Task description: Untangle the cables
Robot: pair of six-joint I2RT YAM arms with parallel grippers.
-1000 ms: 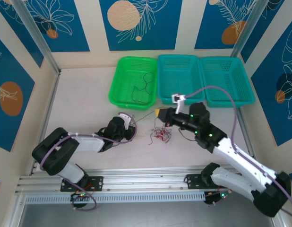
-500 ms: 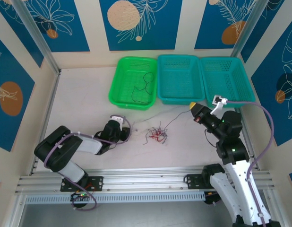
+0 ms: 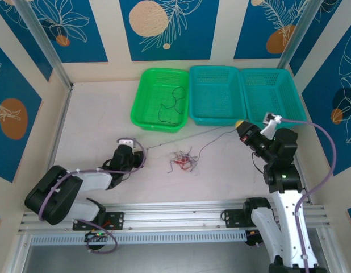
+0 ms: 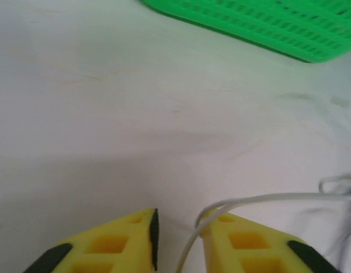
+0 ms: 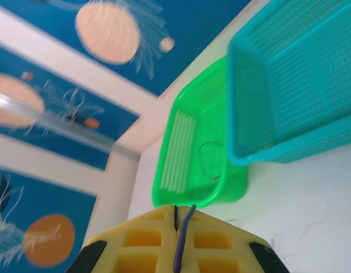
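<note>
Jaws on your right gripper (image 3: pixel 241 127) are pressed together on a thin dark strand (image 3: pixel 209 132) in the overhead view. From this height you cannot tell how the jaws of your left gripper (image 3: pixel 137 152) stand. The strand stretches away from the right jaws towards the left ones. The cables (image 3: pixel 183 161) sit on the table (image 3: pixel 96 119) between the two pairs of jaws, nearer the left pair: a small knot of red, white and black curls. Beyond both jaws, a green basket (image 3: pixel 142 96) holds one loose black cable (image 3: pixel 171 105).

From the left wrist, the left gripper (image 4: pixel 178 219) shows yellow jaws standing apart. A pale strand (image 4: pixel 266 199) comes in from the right, bends at the right finger (image 4: pixel 243 239) and drops into the gap, unpinched. The green basket (image 4: pixel 260 23) lies far ahead.

From the right wrist, the right gripper (image 5: pixel 176 211) shows jaws closed, with the dark strand (image 5: pixel 184 233) caught in the seam. Ahead of them stand the green basket (image 5: pixel 187 142) and a teal basket (image 5: pixel 300 74).

To do this step well, you likely need to close the left jaws on their strand as an anchor. Then draw the right jaws away slowly and low. Otherwise the whole light knot may simply drag along.
</note>
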